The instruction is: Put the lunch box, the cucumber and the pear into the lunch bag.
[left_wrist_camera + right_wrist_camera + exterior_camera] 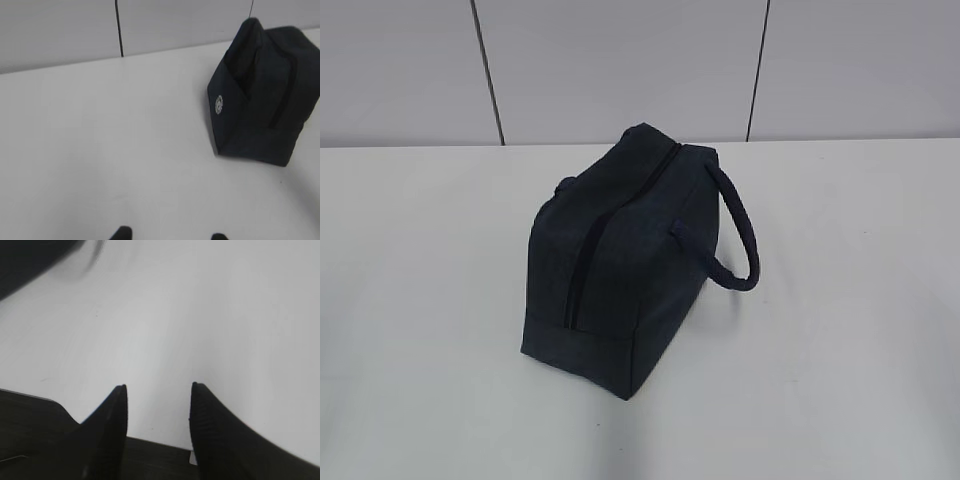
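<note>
The dark navy lunch bag stands in the middle of the white table, its zipper line running along the top and its looped handle hanging on the right side. It also shows at the right of the left wrist view and as a dark blur at the top left corner of the right wrist view. The lunch box, the cucumber and the pear are out of view. My left gripper is open and empty, only its fingertips showing. My right gripper is open and empty above the table.
The white table ends at a grey panelled wall behind the bag. A dark table edge or base shows at the bottom of the right wrist view. Neither arm shows in the exterior view.
</note>
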Controlling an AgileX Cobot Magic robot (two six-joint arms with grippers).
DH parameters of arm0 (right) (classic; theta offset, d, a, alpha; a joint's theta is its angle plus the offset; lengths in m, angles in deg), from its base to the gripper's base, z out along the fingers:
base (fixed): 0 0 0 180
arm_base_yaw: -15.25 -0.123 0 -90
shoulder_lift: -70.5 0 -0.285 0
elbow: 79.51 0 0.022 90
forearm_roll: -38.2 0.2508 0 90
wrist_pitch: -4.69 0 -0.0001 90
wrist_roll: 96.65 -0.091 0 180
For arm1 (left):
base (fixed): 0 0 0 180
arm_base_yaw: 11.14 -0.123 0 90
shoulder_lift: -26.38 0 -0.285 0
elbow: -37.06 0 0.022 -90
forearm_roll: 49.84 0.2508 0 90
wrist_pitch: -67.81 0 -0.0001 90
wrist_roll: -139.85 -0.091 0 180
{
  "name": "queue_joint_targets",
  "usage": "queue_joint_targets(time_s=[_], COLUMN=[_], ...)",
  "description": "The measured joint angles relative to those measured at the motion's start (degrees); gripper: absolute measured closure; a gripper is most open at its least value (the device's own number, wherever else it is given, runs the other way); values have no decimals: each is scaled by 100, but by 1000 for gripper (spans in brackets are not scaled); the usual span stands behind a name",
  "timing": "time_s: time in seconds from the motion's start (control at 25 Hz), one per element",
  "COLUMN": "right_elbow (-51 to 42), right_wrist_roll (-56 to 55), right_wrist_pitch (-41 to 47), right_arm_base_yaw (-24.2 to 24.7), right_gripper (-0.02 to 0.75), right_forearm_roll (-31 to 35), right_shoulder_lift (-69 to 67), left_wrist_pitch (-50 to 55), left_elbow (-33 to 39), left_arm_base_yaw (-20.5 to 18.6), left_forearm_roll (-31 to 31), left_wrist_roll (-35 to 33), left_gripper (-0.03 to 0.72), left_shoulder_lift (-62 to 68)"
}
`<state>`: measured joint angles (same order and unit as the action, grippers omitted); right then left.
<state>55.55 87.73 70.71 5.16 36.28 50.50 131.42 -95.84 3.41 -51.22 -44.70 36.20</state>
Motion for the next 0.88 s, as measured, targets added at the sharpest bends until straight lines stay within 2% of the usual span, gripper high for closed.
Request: queue_joint_targets(time_s=[0.24, 0.36, 0.52, 0.88], right_elbow=[-339, -348, -348, -348], right_wrist_roll=[-50, -438, -536, -106], right_wrist_pitch=[10, 10, 10, 10], right_arm_base_yaw=[0, 0, 0, 0], right_gripper=[409, 435, 483, 498], right_forearm_roll=[-170, -466, -549, -238], right_shoulder_lift=[1228, 1328, 1326, 1326], left_wrist_pitch=[-8, -8, -8, -8], left_elbow=[0, 0, 0, 0], left_arm_base_yaw=[0, 0, 0, 0], left_forearm_roll=[-11, -28, -27, -27], left_wrist_roll=[0, 0, 0, 0], left_gripper=[390, 389, 389, 390], left_shoulder_lift=[-251, -281, -283, -288])
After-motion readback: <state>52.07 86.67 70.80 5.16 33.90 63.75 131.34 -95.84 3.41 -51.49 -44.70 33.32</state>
